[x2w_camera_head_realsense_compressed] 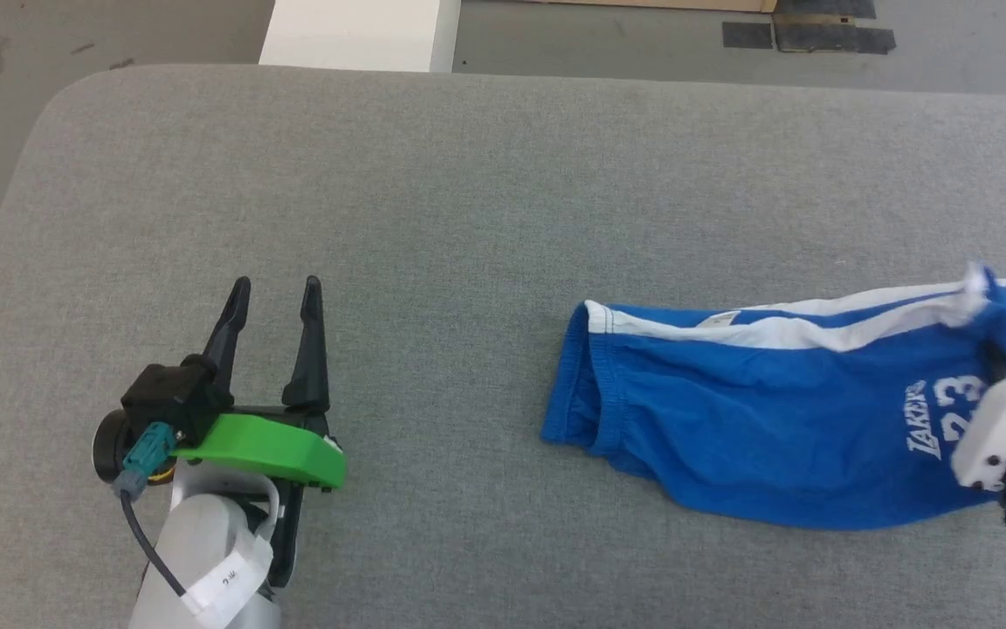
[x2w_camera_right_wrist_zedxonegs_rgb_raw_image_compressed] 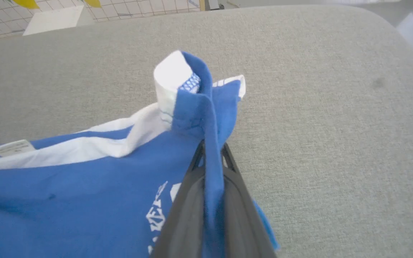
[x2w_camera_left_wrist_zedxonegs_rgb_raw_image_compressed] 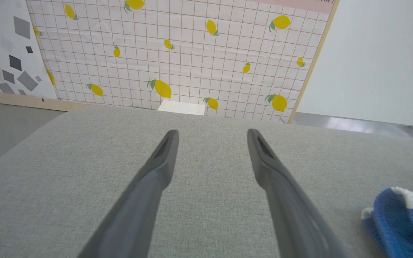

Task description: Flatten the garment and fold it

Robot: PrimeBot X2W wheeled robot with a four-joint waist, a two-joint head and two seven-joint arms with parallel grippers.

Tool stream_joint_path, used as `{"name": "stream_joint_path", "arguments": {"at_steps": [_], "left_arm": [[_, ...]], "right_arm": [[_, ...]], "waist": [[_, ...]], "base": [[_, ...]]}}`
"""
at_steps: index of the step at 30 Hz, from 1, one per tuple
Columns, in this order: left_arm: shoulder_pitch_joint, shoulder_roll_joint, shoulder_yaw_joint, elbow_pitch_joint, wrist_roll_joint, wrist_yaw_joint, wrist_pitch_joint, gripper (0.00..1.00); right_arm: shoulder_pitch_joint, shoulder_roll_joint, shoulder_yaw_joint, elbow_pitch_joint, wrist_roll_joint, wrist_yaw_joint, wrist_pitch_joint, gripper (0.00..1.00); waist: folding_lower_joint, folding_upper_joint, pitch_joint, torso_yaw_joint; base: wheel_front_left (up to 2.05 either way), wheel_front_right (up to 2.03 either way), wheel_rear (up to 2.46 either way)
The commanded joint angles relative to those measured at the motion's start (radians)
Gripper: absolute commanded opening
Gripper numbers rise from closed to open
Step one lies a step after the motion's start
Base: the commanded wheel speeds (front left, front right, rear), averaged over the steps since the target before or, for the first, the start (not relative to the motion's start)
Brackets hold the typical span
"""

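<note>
Grey fabric-covered table point(x2w_camera_head_realsense_compressed: 468, 175) with rounded corners; grey floor point(x2w_camera_head_realsense_compressed: 119, 35) beyond, lemon-print grid wall panel point(x2w_camera_left_wrist_zedxonegs_rgb_raw_image_compressed: 177, 53), white box point(x2w_camera_head_realsense_compressed: 354, 35) at far edge.

Garment point(x2w_camera_head_realsense_compressed: 730, 419) on table's right half – long axis left-right across head view, waistband toward centre, "LAKERS 23" leg hem toward right.

Right gripper point(x2w_camera_right_wrist_zedxonegs_rgb_raw_image_compressed: 213, 147) clenched on upturned hem; in head view pale housing hides fingers, frame edge cuts arm.

Left gripper point(x2w_camera_head_realsense_compressed: 278, 281) well apart from garment, fingers spread, nothing between.

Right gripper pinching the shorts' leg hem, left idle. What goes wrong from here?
1. Right gripper holds only a thin hem fold of the shorts; it may slip when pulled.
2. Left gripper is open, away from the waistband; unanchored, the shorts may drag instead of flattening.
</note>
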Motion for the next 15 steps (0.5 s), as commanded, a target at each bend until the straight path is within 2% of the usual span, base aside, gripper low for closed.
{"name": "stream_joint_path", "arguments": {"at_steps": [1,4,5,6,7,10,15], "left_arm": [[0.008,-0.002,-0.004,0.004,0.009,-0.007,-0.005,1.0],[0.007,0.0,-0.011,0.007,0.004,-0.007,-0.005,1.0],[0.006,0.001,-0.015,0.008,0.001,-0.007,-0.005,1.0],[0.006,0.001,-0.016,0.008,0.0,-0.007,-0.005,1.0],[0.003,0.002,-0.023,0.01,-0.004,-0.007,-0.005,1.0],[-0.004,0.001,-0.032,0.013,-0.01,-0.007,-0.005,1.0],[-0.016,-0.001,-0.042,0.016,-0.021,-0.007,-0.005,1.0]], "right_arm": [[0.017,0.0,0.036,-0.039,0.013,-0.001,0.024,0.0],[0.04,0.0,0.144,-0.149,0.043,-0.001,0.095,0.0],[0.048,0.0,0.227,-0.217,0.048,-0.001,0.141,0.0],[0.049,0.0,0.264,-0.241,0.046,-0.001,0.159,0.0],[0.032,-0.001,0.399,-0.285,0.04,-0.001,0.205,0.0],[-0.007,-0.014,0.514,-0.266,0.04,-0.001,0.223,0.0],[-0.096,-0.022,0.667,-0.143,0.052,-0.001,0.218,0.0]], "waist": [[0.0,0.0,-0.002,0.0],[0.0,0.0,-0.005,0.003],[0.0,0.0,-0.004,0.005],[0.0,0.0,-0.004,0.007],[0.0,0.0,0.002,0.013],[0.0,0.0,0.01,0.022],[0.0,0.0,0.024,0.041]], "base": [[0.0,0.0,0.0],[0.0,0.0,0.0],[0.0,0.0,0.0],[0.0,0.0,0.0],[0.0,0.0,0.0],[0.0,0.0,0.0],[0.0,0.0,0.0]]}}
